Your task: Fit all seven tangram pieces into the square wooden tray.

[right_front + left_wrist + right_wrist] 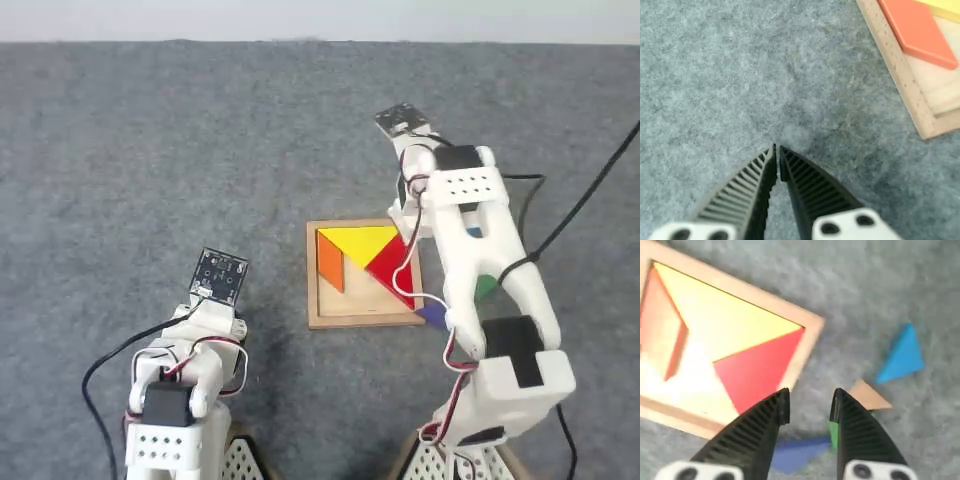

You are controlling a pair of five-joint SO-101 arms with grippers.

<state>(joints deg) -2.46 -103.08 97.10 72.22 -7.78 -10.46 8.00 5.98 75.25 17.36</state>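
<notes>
— Tray status?
— I see the wooden tray (360, 321) flat on the grey tabletop (150, 150) with three pieces in it: an orange piece (330, 262) along one side, a yellow triangle (362, 243) touching it, and a red triangle (395, 262) against the yellow.
— Other pieces?
— They lie loose on the tabletop beside the tray, by my right arm: a light blue triangle (901, 356), a tan triangle (867, 396), a green piece (486, 288) and a dark blue piece (800, 454). The arm partly hides the last two.
— Hands?
— My right hand (810, 402) hangs just outside the tray's rim next to the red triangle, fingers a narrow gap apart, holding nothing. My left hand (777, 152) is off the orange side, apart from the tray, fingers pressed together, empty.
— Any writing?
— Print on the camera boards (220, 275) is too small for me to read.
</notes>
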